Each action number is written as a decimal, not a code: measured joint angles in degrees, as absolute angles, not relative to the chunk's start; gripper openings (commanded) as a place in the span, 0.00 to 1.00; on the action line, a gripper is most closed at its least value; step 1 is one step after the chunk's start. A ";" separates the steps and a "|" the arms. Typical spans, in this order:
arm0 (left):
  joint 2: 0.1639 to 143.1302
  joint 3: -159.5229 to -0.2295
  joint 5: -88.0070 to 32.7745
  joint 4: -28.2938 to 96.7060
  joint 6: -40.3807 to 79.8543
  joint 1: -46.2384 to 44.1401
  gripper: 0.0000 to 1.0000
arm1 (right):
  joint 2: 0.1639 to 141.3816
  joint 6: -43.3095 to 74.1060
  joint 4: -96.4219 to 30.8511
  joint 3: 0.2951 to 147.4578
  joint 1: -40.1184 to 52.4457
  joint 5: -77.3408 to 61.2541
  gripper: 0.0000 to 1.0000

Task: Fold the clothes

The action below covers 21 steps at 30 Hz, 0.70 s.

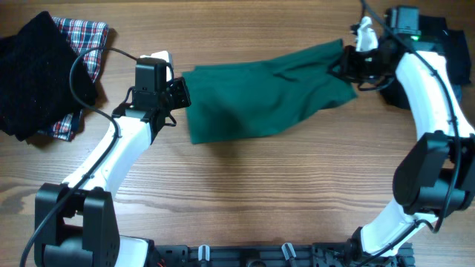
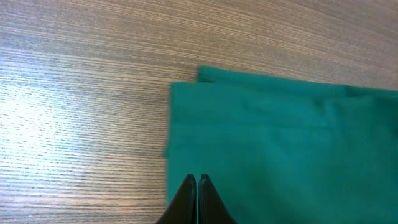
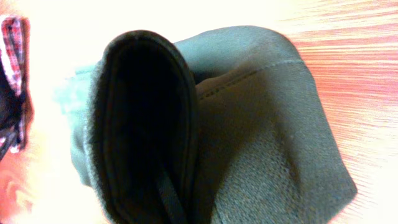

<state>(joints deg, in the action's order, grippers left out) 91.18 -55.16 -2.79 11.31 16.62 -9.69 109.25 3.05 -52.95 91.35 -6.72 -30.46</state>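
Note:
The clothes (image 1: 260, 96), one dark-green garment, stretch across the table's middle. The left end lies flat; the right end rises toward my right gripper (image 1: 346, 65), which is shut on it. In the right wrist view the green fabric (image 3: 261, 137) bunches right against the camera with a dark fold (image 3: 143, 124), hiding the fingers. My left gripper (image 1: 179, 93) hovers at the garment's left edge. In the left wrist view its fingertips (image 2: 196, 178) are pressed together over the flat green cloth (image 2: 280, 143), with nothing seen between them.
A black knitted garment (image 1: 37, 74) lies at the far left on a red-blue plaid cloth (image 1: 87, 33). A black cable (image 1: 82, 70) loops over them. Another dark item (image 1: 454, 52) sits at the back right corner. Bare wood (image 1: 260, 193) fills the front.

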 measured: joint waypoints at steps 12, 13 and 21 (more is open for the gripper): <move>91.18 -55.16 -2.79 11.42 16.62 -9.69 0.04 | 109.16 -2.09 -57.74 95.77 -19.03 -25.54 0.04; 91.18 -55.16 -2.79 11.42 16.62 -9.69 0.04 | 109.06 -2.55 -59.83 99.46 -19.11 -25.19 0.04; 91.18 -55.16 -2.81 11.40 16.64 -9.69 0.04 | 108.47 -3.09 -66.78 109.75 -7.90 -24.29 0.04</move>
<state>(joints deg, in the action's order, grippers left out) 91.18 -55.16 -2.81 11.40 16.64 -9.69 108.47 -3.09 -66.78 109.75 -7.90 -24.29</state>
